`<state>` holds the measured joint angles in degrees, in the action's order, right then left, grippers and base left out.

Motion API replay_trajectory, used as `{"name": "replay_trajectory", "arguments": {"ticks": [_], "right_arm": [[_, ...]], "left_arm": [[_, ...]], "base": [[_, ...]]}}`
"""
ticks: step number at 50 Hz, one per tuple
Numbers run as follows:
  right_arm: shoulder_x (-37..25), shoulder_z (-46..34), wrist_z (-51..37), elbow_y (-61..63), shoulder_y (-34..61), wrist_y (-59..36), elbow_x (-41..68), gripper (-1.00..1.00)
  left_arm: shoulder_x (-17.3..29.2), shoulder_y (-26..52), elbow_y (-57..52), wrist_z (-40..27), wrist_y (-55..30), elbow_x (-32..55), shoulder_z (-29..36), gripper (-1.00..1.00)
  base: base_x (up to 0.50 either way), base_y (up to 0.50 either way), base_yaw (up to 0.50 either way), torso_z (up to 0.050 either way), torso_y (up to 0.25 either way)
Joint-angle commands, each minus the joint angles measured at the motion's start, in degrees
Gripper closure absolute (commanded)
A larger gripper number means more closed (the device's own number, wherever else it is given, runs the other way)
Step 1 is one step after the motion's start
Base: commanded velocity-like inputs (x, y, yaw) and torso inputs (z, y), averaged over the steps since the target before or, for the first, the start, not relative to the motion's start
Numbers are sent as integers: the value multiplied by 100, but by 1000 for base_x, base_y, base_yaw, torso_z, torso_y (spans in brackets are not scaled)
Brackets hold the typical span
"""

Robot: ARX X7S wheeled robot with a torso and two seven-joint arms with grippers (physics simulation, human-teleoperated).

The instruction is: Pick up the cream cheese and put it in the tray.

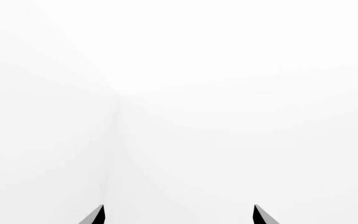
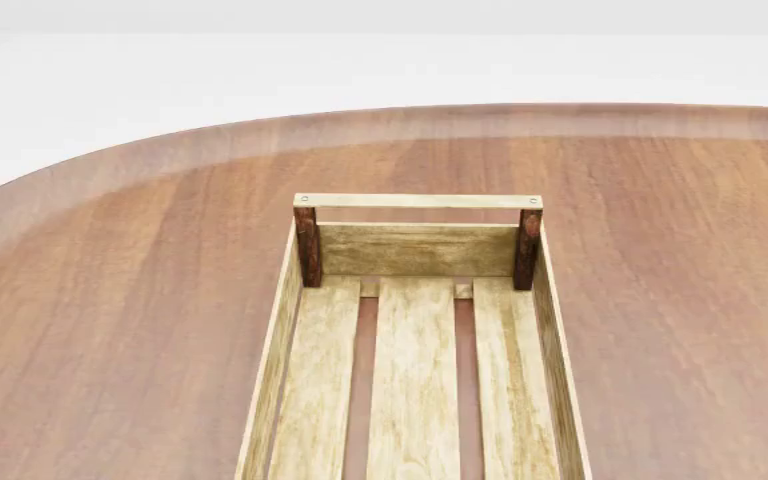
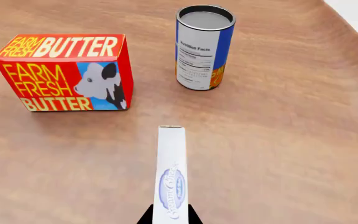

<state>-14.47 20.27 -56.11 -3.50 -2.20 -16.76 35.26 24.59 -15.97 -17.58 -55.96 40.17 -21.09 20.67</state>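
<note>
White cream cheese [image 3: 170, 179] sits clamped edge-on between the right gripper [image 3: 169, 218] fingertips, above the table [image 3: 278, 154]; the left gripper [image 1: 179, 215] fingers spread apart, holding nothing.

Tray [image 2: 418, 375] on table [image 2: 117, 300]; cream cheese [image 3: 170, 177] betw. end effector [image 3: 169, 219] fingers.

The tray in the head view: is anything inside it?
The visible part of the tray holds nothing: just three bare floor planks with the table showing through the gaps. Its near end is cut off, so that part can't be seen.
</note>
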Motion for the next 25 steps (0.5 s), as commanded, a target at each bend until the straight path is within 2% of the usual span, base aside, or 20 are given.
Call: {"name": "replay_trajectory", "arguments": {"ticks": [1, 14, 25], "right_arm": [[12, -59, -92, 1011, -421, -10, -114, 100], [35, -219, 18, 1921, -888, 251, -249, 100], [3, -562, 119, 2431, -1175, 611, -794, 100]], "left_arm": [[14, 11, 2, -13, -10, 10, 8, -100], [27, -15, -17, -64, 2, -8, -9, -100], [42, -21, -37, -68, -10, -6, 7, -100]], "base": [[0, 0, 0, 0, 0], [0, 0, 0, 0, 1], [0, 0, 0, 0, 0]]}}
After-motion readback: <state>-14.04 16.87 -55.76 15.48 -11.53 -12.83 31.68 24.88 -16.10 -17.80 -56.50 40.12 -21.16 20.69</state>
